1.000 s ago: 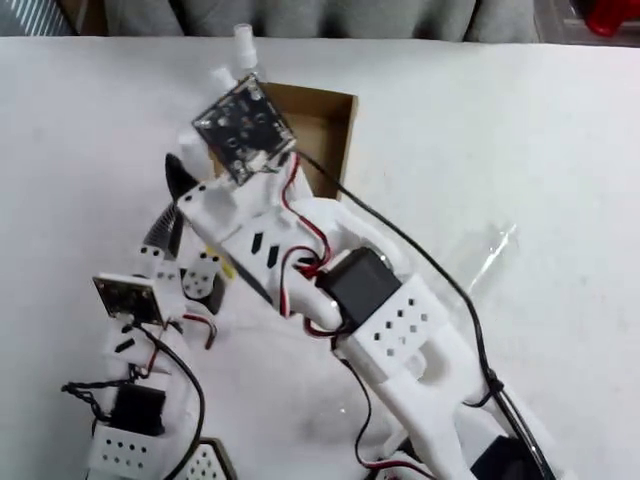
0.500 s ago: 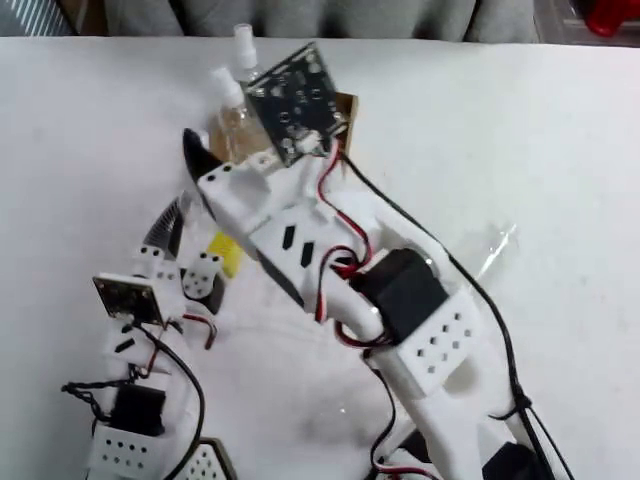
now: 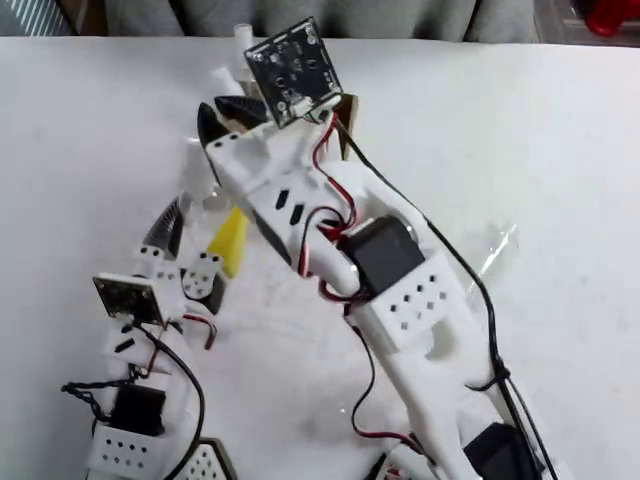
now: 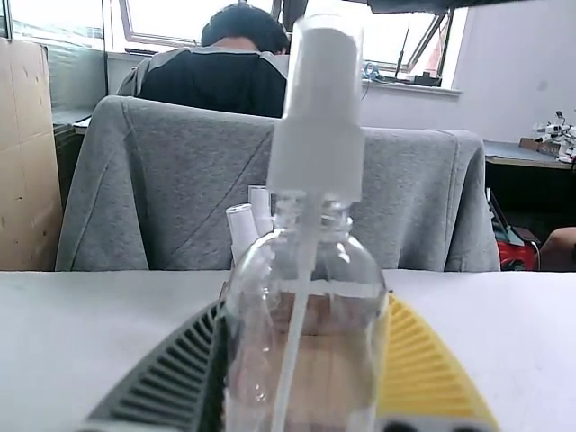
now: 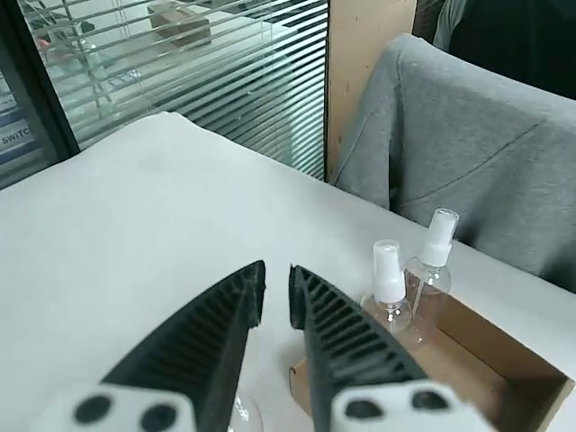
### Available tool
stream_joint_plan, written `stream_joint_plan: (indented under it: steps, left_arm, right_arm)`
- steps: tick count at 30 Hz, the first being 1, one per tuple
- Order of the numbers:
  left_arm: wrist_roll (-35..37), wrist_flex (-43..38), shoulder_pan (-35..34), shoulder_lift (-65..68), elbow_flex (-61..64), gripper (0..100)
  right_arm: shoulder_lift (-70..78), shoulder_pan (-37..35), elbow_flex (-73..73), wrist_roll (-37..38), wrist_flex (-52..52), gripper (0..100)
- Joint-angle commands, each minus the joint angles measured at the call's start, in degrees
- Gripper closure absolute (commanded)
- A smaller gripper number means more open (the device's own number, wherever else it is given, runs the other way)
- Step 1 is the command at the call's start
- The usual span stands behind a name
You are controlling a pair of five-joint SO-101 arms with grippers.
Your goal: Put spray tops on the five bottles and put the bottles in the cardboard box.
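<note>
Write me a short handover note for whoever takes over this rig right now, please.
Left gripper: shut on a clear spray bottle, upright, spray top on; how tight it is cannot be judged.
Right gripper: slightly open, empty, by the cardboard box.
Done: two topped bottles stand in the box.
Left: box the held bottle, then top and box two more.
</note>
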Motion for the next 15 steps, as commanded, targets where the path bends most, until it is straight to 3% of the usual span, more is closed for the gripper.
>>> stream_joint_plan:
  steps: [1, 15]
  left_arm:
    - [0.53, -0.53, 0.22, -1.01, -0.18, 98]
    - [0.53, -0.53, 0.22, -1.01, -0.18, 98]
  right_arm:
    - [-0.04, -1.36, -2.73, -0.35, 0.40, 98.4]
    - [-0.13, -4.79, -3.08, 0.26, 5.58, 98.4]
